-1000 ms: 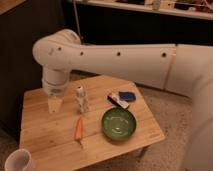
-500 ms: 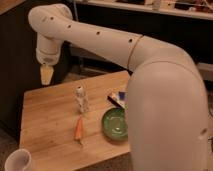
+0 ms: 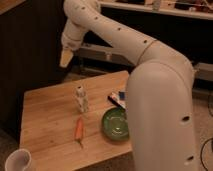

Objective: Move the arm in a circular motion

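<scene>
The arm is a large glossy white arm of thick rounded segments with small dark holes. It fills the right side of the camera view and reaches up and left. It ends in the gripper, a pale yellowish tip that points down, well above the back left edge of the wooden table. The gripper holds nothing that I can see.
On the table stand a small white bottle, an orange carrot, a green bowl and a blue-and-white packet partly hidden by the arm. A white cup is at the front left. A dark cabinet stands behind.
The arm has swung farther back and right: the gripper, already high, moved to well above the table's back edge. The arm's near segment now fills more of the right side.
</scene>
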`<state>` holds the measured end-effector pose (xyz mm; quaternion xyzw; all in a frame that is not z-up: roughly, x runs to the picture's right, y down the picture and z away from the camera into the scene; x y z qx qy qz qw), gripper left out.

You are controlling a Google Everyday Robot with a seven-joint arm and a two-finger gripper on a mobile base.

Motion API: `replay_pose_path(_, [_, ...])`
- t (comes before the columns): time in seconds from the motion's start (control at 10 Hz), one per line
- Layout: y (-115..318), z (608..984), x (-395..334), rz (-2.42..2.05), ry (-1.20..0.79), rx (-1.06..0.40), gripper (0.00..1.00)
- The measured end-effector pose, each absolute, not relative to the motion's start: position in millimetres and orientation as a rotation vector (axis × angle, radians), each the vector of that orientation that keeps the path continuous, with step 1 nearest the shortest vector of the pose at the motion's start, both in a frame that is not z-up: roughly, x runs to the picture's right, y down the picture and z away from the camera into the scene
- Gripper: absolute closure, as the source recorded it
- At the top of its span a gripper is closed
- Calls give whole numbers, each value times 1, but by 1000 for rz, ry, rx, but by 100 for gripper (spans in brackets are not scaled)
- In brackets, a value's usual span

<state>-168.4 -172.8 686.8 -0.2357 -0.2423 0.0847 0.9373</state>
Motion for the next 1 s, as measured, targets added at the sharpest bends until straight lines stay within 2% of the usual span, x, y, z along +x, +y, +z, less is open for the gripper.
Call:
replay_pose_path(0.2, [-181,700,-101,281,-479,-449,35])
replay_pose_path(0.5, [-174,701,-18,408,-468,-397,35])
replay_pose_path(0.7, [-158,692,30,483,-461,-364,35])
replay_pose_path(1.0, [-110,682,90,591,-439,-354,35])
